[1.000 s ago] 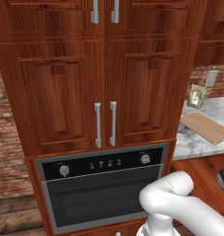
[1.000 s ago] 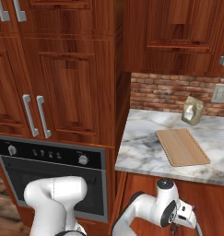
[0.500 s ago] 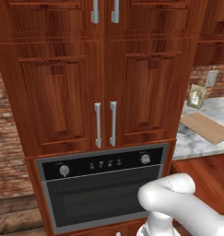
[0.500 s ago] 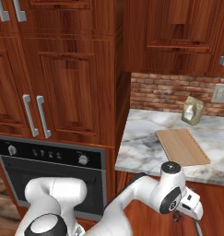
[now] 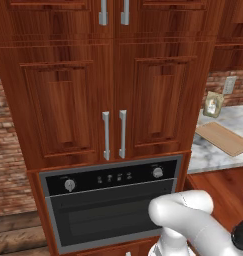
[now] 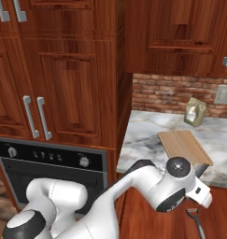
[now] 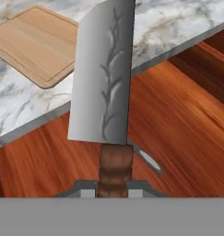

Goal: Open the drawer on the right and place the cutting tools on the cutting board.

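Above the open wooden drawer (image 7: 178,120), fingers (image 7: 89,190) grip a broad steel cleaver (image 7: 103,78) by its brown handle.

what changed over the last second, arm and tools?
In the right base view the arm's wrist has risen from the bottom edge up toward the countertop edge. The gripper stays shut on the cleaver, blade pointing toward the cutting board. A slim dark tool now shows below the wrist. Board, the packet on the counter and oven have not moved.
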Available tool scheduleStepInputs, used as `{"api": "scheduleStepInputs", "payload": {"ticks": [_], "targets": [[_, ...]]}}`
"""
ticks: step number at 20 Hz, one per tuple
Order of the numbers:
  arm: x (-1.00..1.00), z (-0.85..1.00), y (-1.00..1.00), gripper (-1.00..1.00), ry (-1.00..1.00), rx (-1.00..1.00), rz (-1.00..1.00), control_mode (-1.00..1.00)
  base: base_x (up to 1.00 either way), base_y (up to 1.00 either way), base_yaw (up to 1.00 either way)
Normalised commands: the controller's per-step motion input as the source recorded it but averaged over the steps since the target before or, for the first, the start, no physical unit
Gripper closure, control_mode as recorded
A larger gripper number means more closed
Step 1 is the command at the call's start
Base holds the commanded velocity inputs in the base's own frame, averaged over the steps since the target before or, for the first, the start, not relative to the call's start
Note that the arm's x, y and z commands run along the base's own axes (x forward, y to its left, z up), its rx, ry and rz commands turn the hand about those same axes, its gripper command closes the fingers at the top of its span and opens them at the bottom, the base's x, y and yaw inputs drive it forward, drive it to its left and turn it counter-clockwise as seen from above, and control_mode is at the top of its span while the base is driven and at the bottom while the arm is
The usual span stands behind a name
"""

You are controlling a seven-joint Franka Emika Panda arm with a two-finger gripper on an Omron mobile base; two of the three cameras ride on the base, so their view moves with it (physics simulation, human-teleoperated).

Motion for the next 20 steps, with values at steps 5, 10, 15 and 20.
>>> {"api": "scheduleStepInputs", "payload": {"ticks": [5, 10, 15, 20], "targets": [[0.38, 0.72, 0.02, 1.00, -0.29, 0.00, 0.01, -1.00, 0.00, 0.00, 0.00], [0.58, 0.33, 0.11, 1.00, -0.11, 0.00, 0.01, -1.00, 0.00, 0.00, 0.00], [0.65, 0.00, 0.22, 1.00, 0.07, -0.04, 0.00, -1.00, 0.00, 0.00, 0.00], [0.65, 0.00, 0.16, 1.00, 0.16, -0.04, 0.00, -1.00, 0.00, 0.00, 0.00]]}}
